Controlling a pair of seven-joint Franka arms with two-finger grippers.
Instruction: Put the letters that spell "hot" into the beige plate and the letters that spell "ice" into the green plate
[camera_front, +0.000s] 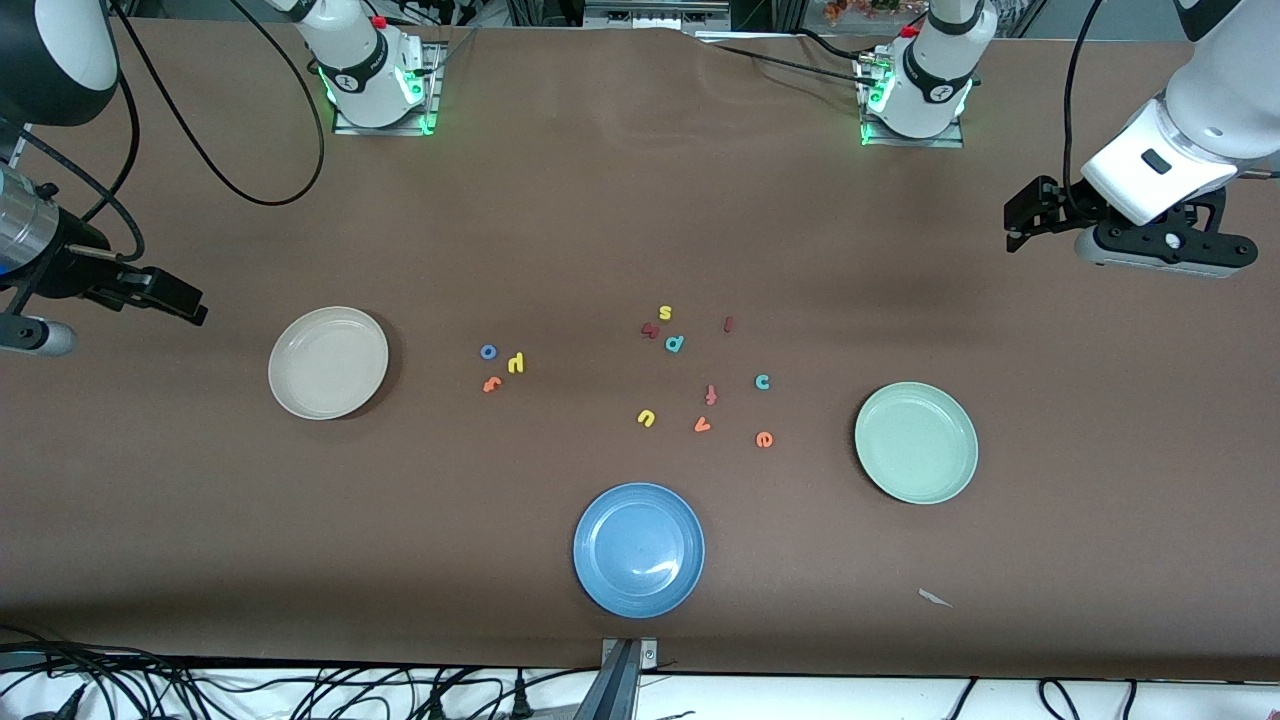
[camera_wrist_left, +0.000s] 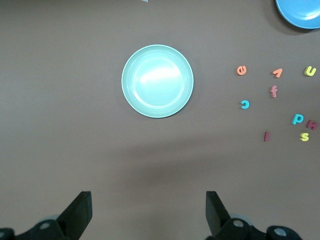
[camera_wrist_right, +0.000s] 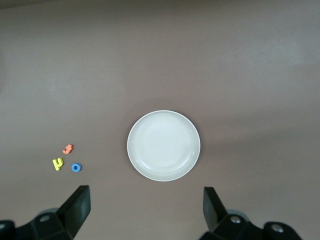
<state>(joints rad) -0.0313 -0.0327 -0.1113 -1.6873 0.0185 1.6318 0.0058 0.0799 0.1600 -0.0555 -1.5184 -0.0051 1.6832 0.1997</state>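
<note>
Nearest the camera, close to the table's front edge, sits the blue plate (camera_front: 639, 550). My right gripper (camera_front: 165, 292) waits, fingers spread wide and empty, over the right arm's end of the table. The beige plate (camera_front: 328, 362) lies near there, with the blue o (camera_front: 488, 352), yellow h (camera_front: 516, 363) and orange t (camera_front: 491, 384) bunched beside it. Mid-table lie the dark red i (camera_front: 729, 324), teal c (camera_front: 762, 381) and orange e (camera_front: 764, 439), near the green plate (camera_front: 916, 442). My left gripper (camera_front: 1030, 215) hangs wide and empty over the left arm's end.
</note>
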